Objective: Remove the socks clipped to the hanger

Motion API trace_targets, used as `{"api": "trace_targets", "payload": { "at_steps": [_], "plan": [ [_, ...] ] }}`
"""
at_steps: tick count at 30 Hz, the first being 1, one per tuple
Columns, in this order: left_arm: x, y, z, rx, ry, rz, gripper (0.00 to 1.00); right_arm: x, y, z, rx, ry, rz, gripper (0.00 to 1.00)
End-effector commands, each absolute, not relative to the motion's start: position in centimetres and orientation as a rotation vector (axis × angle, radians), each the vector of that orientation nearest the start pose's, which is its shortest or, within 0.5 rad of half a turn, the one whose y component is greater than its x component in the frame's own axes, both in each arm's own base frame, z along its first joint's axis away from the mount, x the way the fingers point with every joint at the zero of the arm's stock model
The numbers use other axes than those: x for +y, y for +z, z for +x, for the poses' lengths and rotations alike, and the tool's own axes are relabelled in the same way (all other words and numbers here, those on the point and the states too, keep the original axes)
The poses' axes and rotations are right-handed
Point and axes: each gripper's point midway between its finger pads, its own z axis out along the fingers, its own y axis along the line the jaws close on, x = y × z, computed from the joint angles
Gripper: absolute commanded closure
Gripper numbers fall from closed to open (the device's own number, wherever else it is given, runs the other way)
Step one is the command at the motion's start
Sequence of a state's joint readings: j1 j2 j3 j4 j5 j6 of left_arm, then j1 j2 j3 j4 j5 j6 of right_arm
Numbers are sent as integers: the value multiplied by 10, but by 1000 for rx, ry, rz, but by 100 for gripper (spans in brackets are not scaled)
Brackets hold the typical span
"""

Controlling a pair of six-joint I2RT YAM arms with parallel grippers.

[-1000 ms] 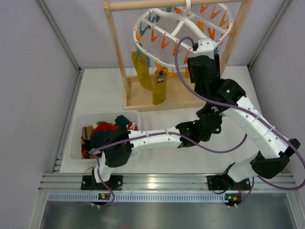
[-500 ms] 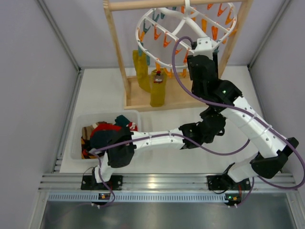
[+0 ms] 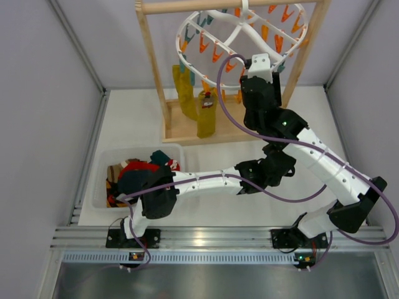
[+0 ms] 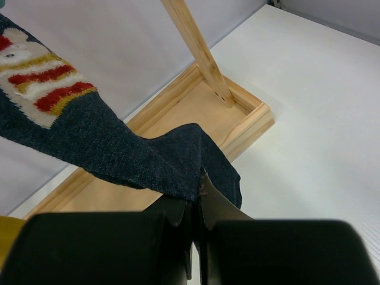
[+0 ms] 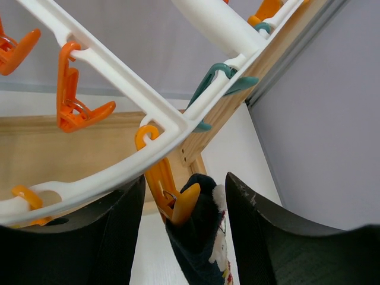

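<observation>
The white hanger with orange and teal pegs hangs from the wooden stand. Two mustard socks dangle from its left side. My right gripper is raised to the hanger's rim. It is open, and its fingers stand on either side of an orange peg that clips a dark navy sock. My left gripper is shut on the lower end of that navy sock, which has red, yellow and white stripes. In the top view the right arm hides the left gripper and the sock.
The stand's wooden base and right post stand just beyond the left gripper. A clear bin at front left holds red and dark socks. Grey walls close in both sides.
My right gripper has barely moved at the hanger's rim. The hanger has tilted and the mustard socks have swung. The left arm has reached slightly further right.
</observation>
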State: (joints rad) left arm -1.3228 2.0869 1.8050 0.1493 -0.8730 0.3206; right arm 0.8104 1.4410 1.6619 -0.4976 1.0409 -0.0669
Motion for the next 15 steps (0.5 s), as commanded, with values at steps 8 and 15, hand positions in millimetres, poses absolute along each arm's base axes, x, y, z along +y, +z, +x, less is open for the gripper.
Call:
{"api": "trace_targets", "payload": {
  "at_steps": [8, 15],
  "plan": [
    [-531, 285, 271, 1477, -89, 685, 100, 147, 433, 354, 1628, -378, 54, 57],
    [-532, 281, 271, 1480, -87, 693, 100, 146, 433, 352, 1631, -388, 46, 69]
  ]
}}
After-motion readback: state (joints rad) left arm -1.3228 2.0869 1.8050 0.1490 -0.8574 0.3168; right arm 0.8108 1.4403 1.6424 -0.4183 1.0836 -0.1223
